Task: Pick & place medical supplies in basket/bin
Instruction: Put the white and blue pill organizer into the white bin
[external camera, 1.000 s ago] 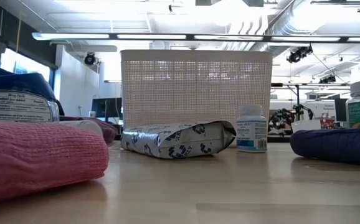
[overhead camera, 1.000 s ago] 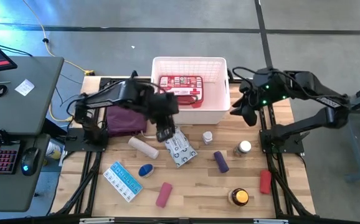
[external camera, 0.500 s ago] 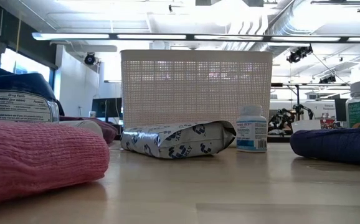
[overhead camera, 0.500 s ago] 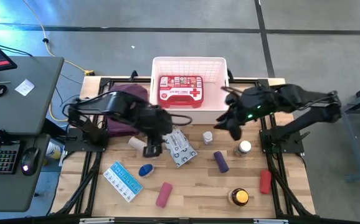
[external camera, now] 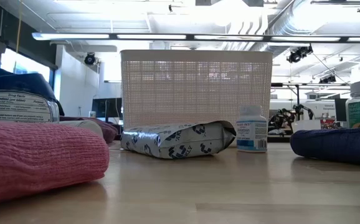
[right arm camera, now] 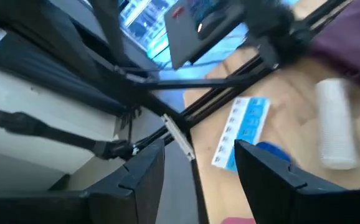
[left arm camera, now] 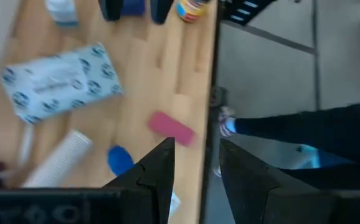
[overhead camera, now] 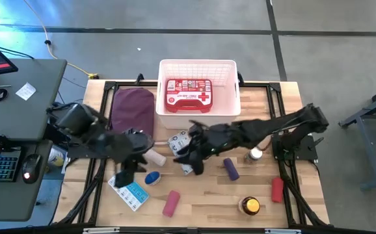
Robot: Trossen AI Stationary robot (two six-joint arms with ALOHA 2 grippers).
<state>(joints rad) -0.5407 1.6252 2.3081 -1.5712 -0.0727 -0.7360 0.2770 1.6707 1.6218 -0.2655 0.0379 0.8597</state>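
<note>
In the high view the white basket (overhead camera: pixel 199 71) stands at the far middle with the red first-aid case (overhead camera: pixel 189 93) lying flat in it. The grey-white wipes packet (overhead camera: pixel 179 141) lies flat in front of the basket. My right gripper (overhead camera: pixel 191 156) is open and hovers over the packet's near end, touching nothing; its own view (right arm camera: pixel 198 174) shows the gap. My left gripper (overhead camera: pixel 128 170) is open above the beige roll (overhead camera: pixel 154 156) and the blue-white box (overhead camera: pixel 128 190); its fingers stand apart in its own view (left arm camera: pixel 195 168). No gripper shows in the low view.
A maroon pouch (overhead camera: pixel 133 107) lies left of the basket. On the near half lie a blue item (overhead camera: pixel 152 177), a pink roll (overhead camera: pixel 170 203), a purple roll (overhead camera: pixel 231 169), a small bottle (overhead camera: pixel 256 155), an amber jar (overhead camera: pixel 250 206) and a red roll (overhead camera: pixel 277 188).
My left gripper has drawn back from beside the basket toward the table's near left, ending over the beige roll and box. My right arm has swung from the far right, past the basket's right side, toward the table's middle over the wipes packet. No item has moved.
</note>
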